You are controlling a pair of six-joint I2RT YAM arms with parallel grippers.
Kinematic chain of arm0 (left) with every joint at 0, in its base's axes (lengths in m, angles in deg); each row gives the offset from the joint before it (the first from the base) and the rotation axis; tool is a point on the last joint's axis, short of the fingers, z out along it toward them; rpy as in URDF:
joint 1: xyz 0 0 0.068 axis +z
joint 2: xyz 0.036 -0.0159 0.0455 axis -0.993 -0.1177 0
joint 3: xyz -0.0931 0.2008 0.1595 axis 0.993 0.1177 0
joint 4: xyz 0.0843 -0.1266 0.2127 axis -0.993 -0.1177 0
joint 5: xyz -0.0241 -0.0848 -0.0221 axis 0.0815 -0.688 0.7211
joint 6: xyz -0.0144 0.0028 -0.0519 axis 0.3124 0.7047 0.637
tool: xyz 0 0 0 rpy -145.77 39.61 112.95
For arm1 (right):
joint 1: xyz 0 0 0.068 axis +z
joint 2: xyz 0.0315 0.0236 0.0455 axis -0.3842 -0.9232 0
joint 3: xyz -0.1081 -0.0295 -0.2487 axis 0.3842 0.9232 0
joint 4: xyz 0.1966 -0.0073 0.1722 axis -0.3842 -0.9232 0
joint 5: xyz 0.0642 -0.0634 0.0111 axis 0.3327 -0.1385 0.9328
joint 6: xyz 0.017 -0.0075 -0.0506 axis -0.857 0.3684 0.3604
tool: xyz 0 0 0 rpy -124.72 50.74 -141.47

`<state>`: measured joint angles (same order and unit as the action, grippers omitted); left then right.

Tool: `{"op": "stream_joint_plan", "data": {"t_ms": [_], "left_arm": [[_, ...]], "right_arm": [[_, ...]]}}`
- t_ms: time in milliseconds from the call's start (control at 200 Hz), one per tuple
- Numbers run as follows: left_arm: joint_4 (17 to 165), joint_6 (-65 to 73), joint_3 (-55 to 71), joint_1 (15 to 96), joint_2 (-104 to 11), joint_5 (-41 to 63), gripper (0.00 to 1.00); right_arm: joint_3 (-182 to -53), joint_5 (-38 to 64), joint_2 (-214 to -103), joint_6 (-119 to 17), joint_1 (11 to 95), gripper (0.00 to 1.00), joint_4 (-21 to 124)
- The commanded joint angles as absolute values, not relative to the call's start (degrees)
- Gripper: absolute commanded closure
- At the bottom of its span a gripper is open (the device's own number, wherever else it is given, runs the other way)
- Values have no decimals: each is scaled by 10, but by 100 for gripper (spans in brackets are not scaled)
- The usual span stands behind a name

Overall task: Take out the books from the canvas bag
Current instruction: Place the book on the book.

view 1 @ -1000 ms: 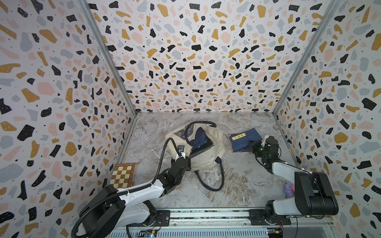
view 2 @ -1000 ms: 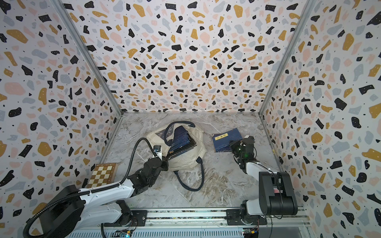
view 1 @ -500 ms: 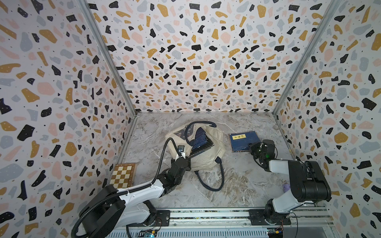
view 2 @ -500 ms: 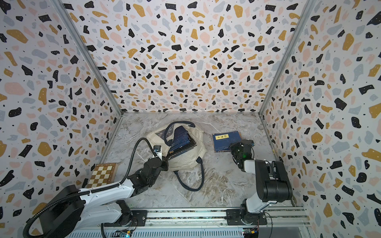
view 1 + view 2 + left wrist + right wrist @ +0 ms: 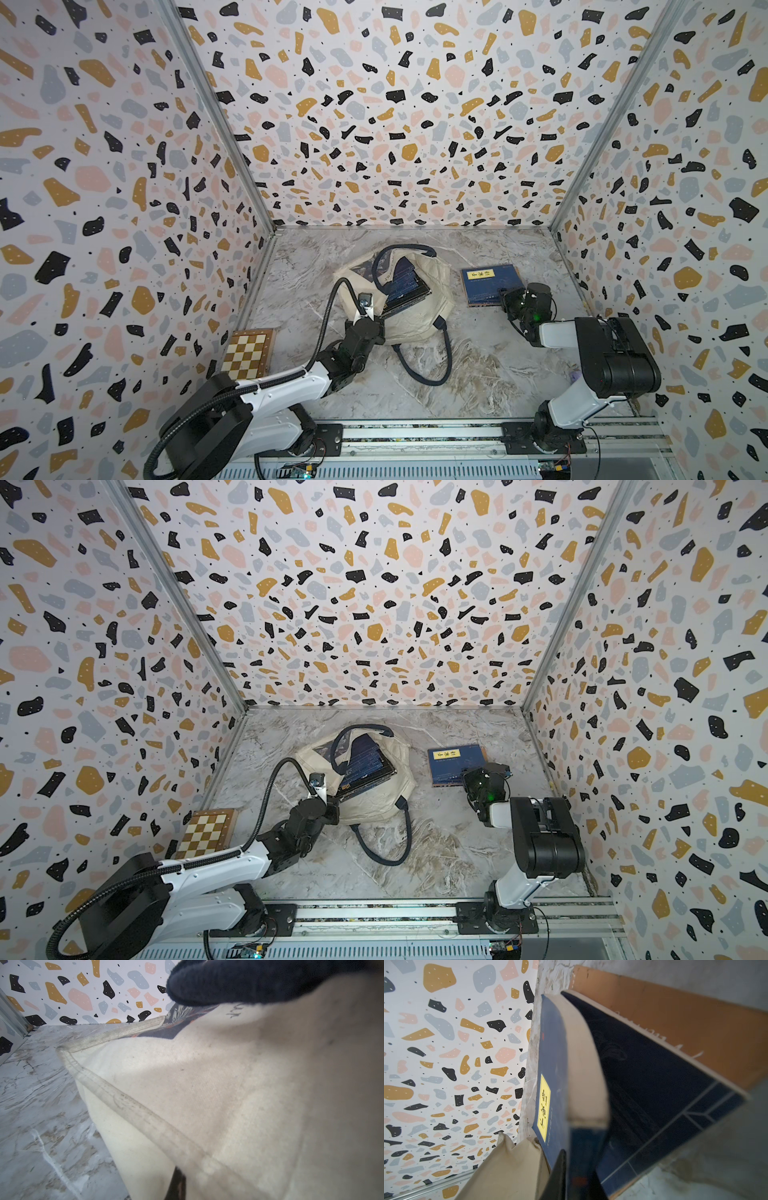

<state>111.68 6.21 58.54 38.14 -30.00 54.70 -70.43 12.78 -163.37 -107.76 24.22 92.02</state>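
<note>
The cream canvas bag (image 5: 428, 320) (image 5: 384, 808) lies slumped mid-table, with dark navy books (image 5: 405, 286) (image 5: 365, 766) sticking out of its mouth. My left gripper (image 5: 371, 319) (image 5: 328, 802) is shut on the bag's near-left edge; canvas (image 5: 228, 1095) fills the left wrist view, and only one dark fingertip (image 5: 176, 1184) shows. Right of the bag, a navy book with a yellow label (image 5: 490, 282) (image 5: 455, 762) (image 5: 550, 1064) rests on the table. My right gripper (image 5: 505, 297) (image 5: 468, 777) (image 5: 579, 1180) is closed on its near corner, and the pages bow upward.
A brown-and-cream chessboard box (image 5: 249, 353) (image 5: 210, 833) sits by the left wall. The bag's navy handle (image 5: 440, 365) loops across the table toward the front rail. A second navy cover (image 5: 643, 1084) and an orange-brown sheet (image 5: 675, 1022) lie under the labelled book.
The right arm's elbow has swung and risen while its gripper stayed at the labelled book's near corner. The left arm, the bag and the books in it have not moved.
</note>
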Motion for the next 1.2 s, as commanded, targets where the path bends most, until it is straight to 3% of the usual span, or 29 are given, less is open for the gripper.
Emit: {"op": "stream_joint_plan", "data": {"t_ms": [0,185,426,871,1191], "left_arm": [[1148,58,573,383,-294,555,100],[1147,58,574,383,-293,554,100],[1147,59,576,383,-287,554,100],[1146,62,581,383,-275,554,100],[1150,70,595,382,-251,555,100]], "right_arm": [[-723,134,-1628,-1072,245,75,890],[-719,133,-1609,-1070,244,52,852],[-722,140,-1577,-1056,245,36,784],[-720,130,-1477,-1012,268,31,693],[-744,88,-1393,-951,492,32,680]]}}
